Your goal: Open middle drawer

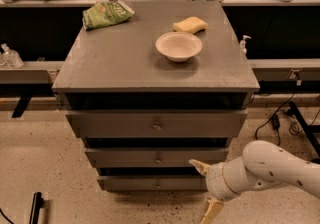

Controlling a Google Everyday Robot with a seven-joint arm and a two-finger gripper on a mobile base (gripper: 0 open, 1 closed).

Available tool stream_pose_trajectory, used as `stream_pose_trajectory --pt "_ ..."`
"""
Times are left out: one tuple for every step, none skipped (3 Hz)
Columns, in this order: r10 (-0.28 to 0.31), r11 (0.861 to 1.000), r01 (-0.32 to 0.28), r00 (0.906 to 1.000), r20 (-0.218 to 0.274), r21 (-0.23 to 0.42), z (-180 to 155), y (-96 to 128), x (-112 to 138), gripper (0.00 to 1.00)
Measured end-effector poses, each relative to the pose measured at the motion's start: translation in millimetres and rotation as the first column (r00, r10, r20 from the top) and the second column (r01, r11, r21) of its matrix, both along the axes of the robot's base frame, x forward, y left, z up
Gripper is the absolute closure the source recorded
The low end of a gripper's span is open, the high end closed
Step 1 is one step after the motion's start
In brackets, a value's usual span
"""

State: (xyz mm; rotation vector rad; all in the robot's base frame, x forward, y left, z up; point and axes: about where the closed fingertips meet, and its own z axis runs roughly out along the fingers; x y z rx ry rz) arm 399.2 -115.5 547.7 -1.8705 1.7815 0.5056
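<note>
The middle drawer (pixel 125 157) is the second of three grey drawers in the cabinet, with a small round knob (pixel 158 159) at its centre, and its front looks shut. The top drawer (pixel 155 124) sits above it and the bottom drawer (pixel 150 183) below. My gripper (pixel 206 190) is open in front of the cabinet's lower right, one finger (pixel 199 166) near the middle drawer's right part and the other finger (pixel 211 210) low by the floor. It holds nothing and is right of the knob.
On the cabinet top (pixel 115 63) lie a white bowl (pixel 178 46), a yellow sponge (pixel 190 25) and a green bag (pixel 106 14). My white arm (pixel 272 168) fills the lower right. Cables (pixel 280 118) lie on the floor at right. A dark object (pixel 35 207) lies at lower left.
</note>
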Motion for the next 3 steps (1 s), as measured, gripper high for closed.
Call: stream_pose_trajectory --pt "-0.015 0.999 0.015 0.9999 -0.008 -0.050 -12.4 -1.6 7.4 0.00" --pt "-0.014 0.995 0.015 0.9999 0.010 -0.097 -37.7 -8.3 30.3 0.00" --pt "-0.032 0.990 0.037 0.9987 0.040 -0.139 -61.3 -21.6 59.5 0.00"
